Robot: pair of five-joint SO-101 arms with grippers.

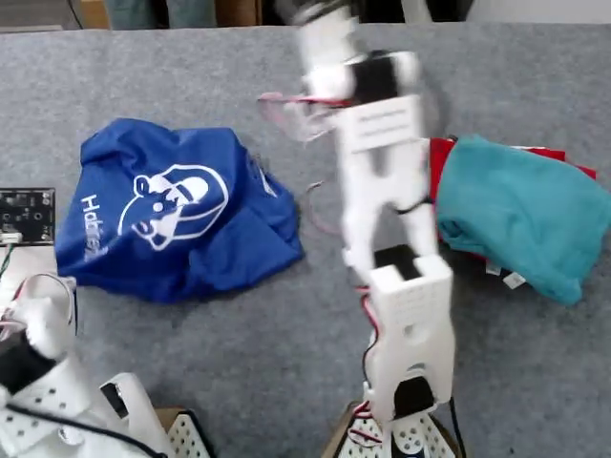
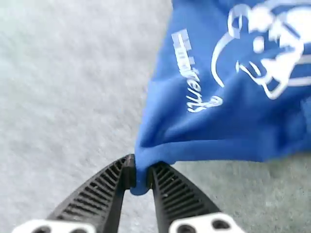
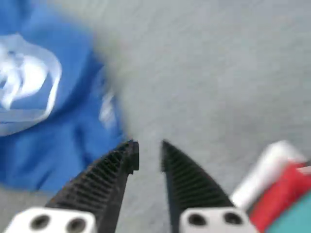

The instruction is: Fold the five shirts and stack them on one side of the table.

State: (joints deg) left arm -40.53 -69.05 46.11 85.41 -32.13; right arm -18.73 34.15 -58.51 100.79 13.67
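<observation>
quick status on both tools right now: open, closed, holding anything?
Left tool: closed on a bunched edge of the blue shirt.
Right tool: open, holding nothing.

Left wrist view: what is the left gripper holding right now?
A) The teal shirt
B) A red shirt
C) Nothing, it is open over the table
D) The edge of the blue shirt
D: the left gripper has its jaws shut on a bunched fold at the edge of the blue shirt, with blue fabric pinched between them.
</observation>
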